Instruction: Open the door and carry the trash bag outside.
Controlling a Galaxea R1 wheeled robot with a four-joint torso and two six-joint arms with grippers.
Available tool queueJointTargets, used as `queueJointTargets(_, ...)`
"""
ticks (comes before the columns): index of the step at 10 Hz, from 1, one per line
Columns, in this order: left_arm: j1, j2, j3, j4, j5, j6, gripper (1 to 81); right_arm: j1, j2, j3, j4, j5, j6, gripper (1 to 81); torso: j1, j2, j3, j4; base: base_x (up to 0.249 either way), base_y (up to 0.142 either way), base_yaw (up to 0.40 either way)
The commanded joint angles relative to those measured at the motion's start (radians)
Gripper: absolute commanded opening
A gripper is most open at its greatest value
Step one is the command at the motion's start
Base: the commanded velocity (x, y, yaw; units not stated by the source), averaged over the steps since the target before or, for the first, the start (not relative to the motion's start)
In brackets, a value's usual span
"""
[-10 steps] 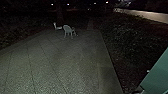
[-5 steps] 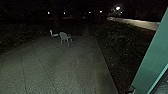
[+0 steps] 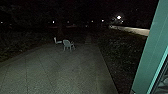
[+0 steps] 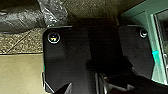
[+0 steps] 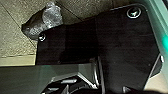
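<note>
The trash bag (image 4: 20, 16) shows dark and shiny in the left wrist view, with a clear, crumpled plastic part at one end, beyond the edge of the robot's plate. The right wrist view has the same bag (image 5: 37, 25) over the speckled paving. I cannot tell whether it rests on the ground or is held. In the head view a green door frame (image 3: 150, 47) rises close by on the right, with a dark pane beside it. How my two grippers stand cannot be made out.
Ahead lies a paved yard (image 3: 55, 72) at night, with a white chair (image 3: 67, 44) and another white object (image 3: 57, 41) farther out. Dark planting (image 3: 120, 55) borders the paving on the right. A pale threshold strip (image 4: 20, 72) lies beside the robot's plate.
The head camera's view has shifted and now takes in more above the yard and more of the green frame on the right. The chair stands in the same place on the paving.
</note>
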Motion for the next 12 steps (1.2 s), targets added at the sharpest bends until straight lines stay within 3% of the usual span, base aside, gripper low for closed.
queueJointTargets(1, -0.061, -0.003, -0.004, 0.007, 0.064, 0.007, 81.1, 0.051, 0.006, 0.010, 0.001, -0.053, 0.004, 81.1, 0.000, 0.000, -0.001, -0.005, 0.000, 0.000, 0.000)
queueJointTargets(2, -0.056, -0.003, -0.006, 0.005, 0.061, 0.006, 81.1, 0.050, 0.006, 0.009, 0.001, -0.055, 0.004, 81.1, 0.000, 0.000, 0.004, 0.022, 0.000, 0.000, 0.000)
queueJointTargets(3, -0.047, 0.004, -0.013, 0.007, 0.031, 0.006, 81.1, 0.047, 0.007, 0.012, -0.001, -0.055, 0.002, 81.1, 0.000, 0.000, 0.008, 0.037, 0.000, 0.000, 0.000)
queueJointTargets(12, -0.036, 0.063, -0.115, 0.005, 0.004, 0.006, 81.1, 0.042, 0.012, 0.018, 0.001, -0.055, 0.002, 81.1, 0.000, 0.000, 0.009, 0.039, 0.000, 0.000, 0.000)
